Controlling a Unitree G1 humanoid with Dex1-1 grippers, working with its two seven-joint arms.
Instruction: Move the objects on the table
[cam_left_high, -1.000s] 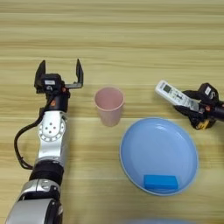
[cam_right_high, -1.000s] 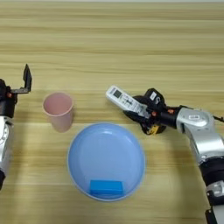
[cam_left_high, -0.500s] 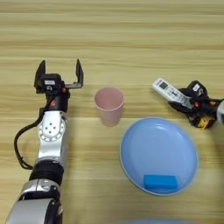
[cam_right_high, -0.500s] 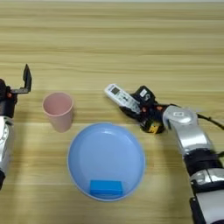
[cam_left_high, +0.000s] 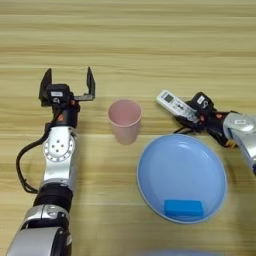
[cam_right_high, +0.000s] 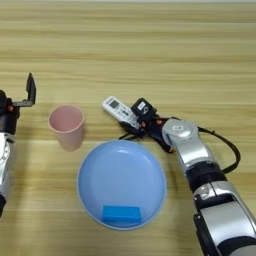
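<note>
A white remote control (cam_left_high: 173, 103) lies slanted just beyond the far rim of the light-blue plate (cam_left_high: 175, 165). My right gripper (cam_right_high: 136, 123) is shut on the remote's near end, low over the table (cam_left_high: 150, 45). A pale pink cup (cam_left_high: 125, 120) stands upright left of the plate. On the plate's near part lies a flat bright-blue block (cam_left_high: 183, 207). My left gripper (cam_left_high: 67, 84) is open and empty, left of the cup and apart from it.
The right forearm (cam_right_high: 192, 150) runs along the plate's right side with a black cable looping beside it. The left forearm (cam_left_high: 57, 150) stretches down the left side, also with a cable.
My right gripper has carried the remote control leftward, toward the cup and along the plate's far rim. The left arm, cup, plate and block have not moved.
</note>
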